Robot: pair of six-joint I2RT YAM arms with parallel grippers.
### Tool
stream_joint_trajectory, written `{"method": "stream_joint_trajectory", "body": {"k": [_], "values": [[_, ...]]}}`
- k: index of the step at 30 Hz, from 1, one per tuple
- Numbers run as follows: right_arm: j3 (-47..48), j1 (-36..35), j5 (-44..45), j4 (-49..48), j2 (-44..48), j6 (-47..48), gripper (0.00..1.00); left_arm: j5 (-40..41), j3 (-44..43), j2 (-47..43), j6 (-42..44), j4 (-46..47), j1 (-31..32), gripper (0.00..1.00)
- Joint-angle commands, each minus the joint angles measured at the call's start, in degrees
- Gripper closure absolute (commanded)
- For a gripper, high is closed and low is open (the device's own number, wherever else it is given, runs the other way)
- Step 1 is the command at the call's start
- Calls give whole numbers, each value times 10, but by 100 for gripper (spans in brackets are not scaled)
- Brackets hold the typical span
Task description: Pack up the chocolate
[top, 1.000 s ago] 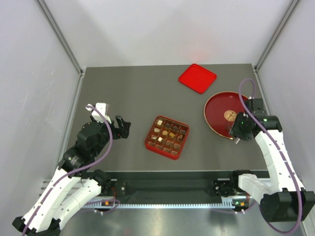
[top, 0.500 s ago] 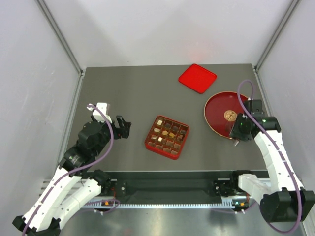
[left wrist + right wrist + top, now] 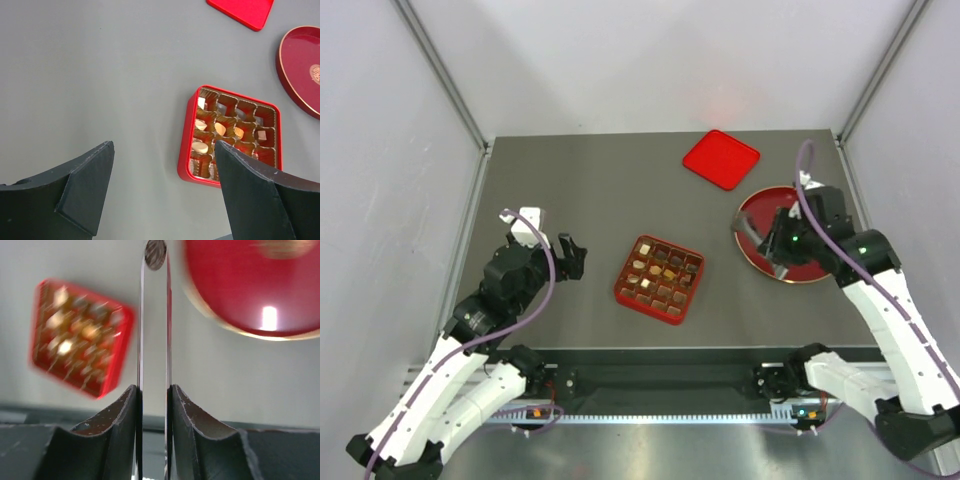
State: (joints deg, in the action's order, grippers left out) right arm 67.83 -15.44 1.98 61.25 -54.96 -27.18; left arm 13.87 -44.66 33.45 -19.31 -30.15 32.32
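Chocolate (image 3: pixel 155 254), apparently pinched in tongs (image 3: pixel 140 330) the right gripper (image 3: pixel 153 390) is clamping, is hanging by the plate (image 3: pixel 240 290), needing an empty tray (image 3: pixel 184 150) cell next; left gripper (image 3: pixel 164 147) is gaping.

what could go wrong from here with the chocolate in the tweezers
1. The chocolate piece is pinched only at the very tip of the tweezers that the right gripper clamps. It could slip out and land on the table short of the tray.
2. Many tray cells already hold pieces, so it might be set down on a filled cell rather than an empty one.
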Motion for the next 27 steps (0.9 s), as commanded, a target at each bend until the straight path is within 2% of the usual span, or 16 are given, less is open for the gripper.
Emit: {"method": "stream_joint_trajectory", "body": {"k": [1,2,7,13,17,27], "values": [[23,-97,-1,-35,9,-50,83,18,0,4,4,15,1,14],[20,-150,2,-47,9,-59,83,21,0,4,4,15,1,14],[-26,-304,43,-81,18,-113,83,17,2,9,2,19,1,14],[-67,-409,60,-135,1,-126,83,48,0,17,1,14,0,14],[-80,-435,80,-139,-11,-122,83,66,-1,21,-1,7,1,14],[-110,-449,58,-150,-4,-116,81,78,0,22,-6,-2,1,14]]}}
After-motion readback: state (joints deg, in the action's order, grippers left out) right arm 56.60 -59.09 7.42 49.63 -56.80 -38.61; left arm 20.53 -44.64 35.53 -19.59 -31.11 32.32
